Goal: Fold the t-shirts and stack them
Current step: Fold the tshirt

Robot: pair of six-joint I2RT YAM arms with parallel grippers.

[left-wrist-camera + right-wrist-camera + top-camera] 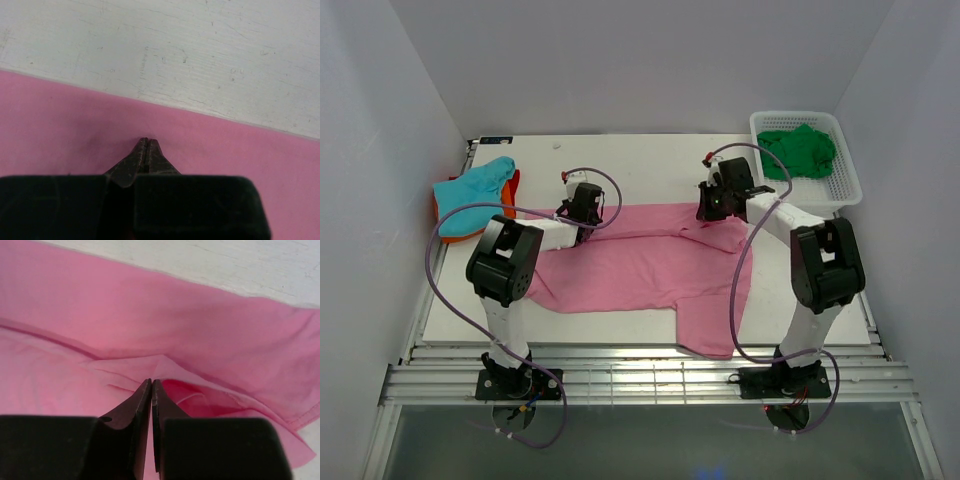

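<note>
Left fingers [139, 161] are clenched on the far edge of the pink t-shirt [640, 265], right fingers at its folded-over flap; the t-shirt lies partly folded on the tabletop [650, 168]. Basket [845, 185], far right, holds the green t-shirt [800, 150]. Teal t-shirt [475, 190] lies on orange t-shirt [450, 237], far left. Judged progress: first fold already laid over.

No text, label, brand, number or sign can be read in any of the three views.
</note>
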